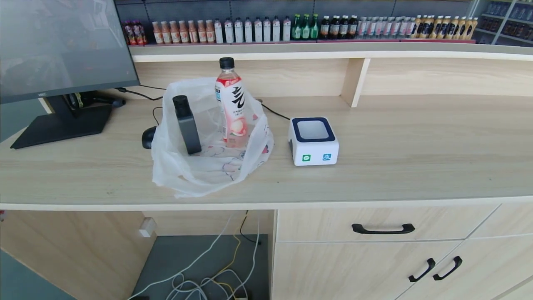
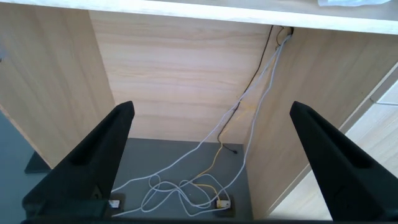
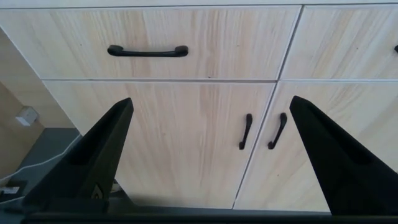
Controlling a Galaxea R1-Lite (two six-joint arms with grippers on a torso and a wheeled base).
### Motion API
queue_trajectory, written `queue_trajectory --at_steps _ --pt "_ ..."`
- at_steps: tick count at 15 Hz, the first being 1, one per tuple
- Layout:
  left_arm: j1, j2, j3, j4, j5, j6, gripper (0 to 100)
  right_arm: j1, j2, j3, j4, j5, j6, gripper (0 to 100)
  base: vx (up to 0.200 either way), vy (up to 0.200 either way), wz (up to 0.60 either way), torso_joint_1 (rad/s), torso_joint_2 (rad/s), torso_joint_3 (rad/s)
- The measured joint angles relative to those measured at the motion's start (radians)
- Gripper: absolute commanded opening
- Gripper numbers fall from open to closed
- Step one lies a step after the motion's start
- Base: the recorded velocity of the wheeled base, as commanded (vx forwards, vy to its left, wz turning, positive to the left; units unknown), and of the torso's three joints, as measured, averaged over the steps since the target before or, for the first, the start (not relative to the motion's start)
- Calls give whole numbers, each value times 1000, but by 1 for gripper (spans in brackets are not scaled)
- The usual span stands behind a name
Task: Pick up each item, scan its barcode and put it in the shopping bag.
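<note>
The clear plastic bottle of pink drink (image 1: pixel 231 104) carries a white label with one large black brush-stroke character; the finer print under it is too small to read. The white cube-shaped scanner box (image 1: pixel 313 141) on the counter (image 1: pixel 416 146) shows a green icon (image 1: pixel 306 158) and a blue icon (image 1: pixel 327 157) on its front. The dark flat monitor (image 1: pixel 62 41) has a tiny pale logo on its lower bezel, which is illegible. The labels on the row of bottles (image 1: pixel 291 28) on the back shelf cannot be made out.

Translucent shopping bag (image 1: pixel 166 162) stands open on the counter (image 1: pixel 416 137) — inside, upright, a pink drink bottle (image 1: pixel 231 108) and a dark grey flask (image 1: pixel 186 125). White scanner (image 1: pixel 312 141) sits just beside.
</note>
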Motion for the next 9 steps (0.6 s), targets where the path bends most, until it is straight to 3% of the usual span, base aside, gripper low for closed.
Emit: queue_trajectory --at_steps 6,9 --pt "0 0 0 -1 1 1 100 0 0 0 0 0 0 100 0 -200 0 5 5 3" --pt "0 0 0 0 0 1 100 1 0 0 0 0 1 100 0 0 0 0 0 0"
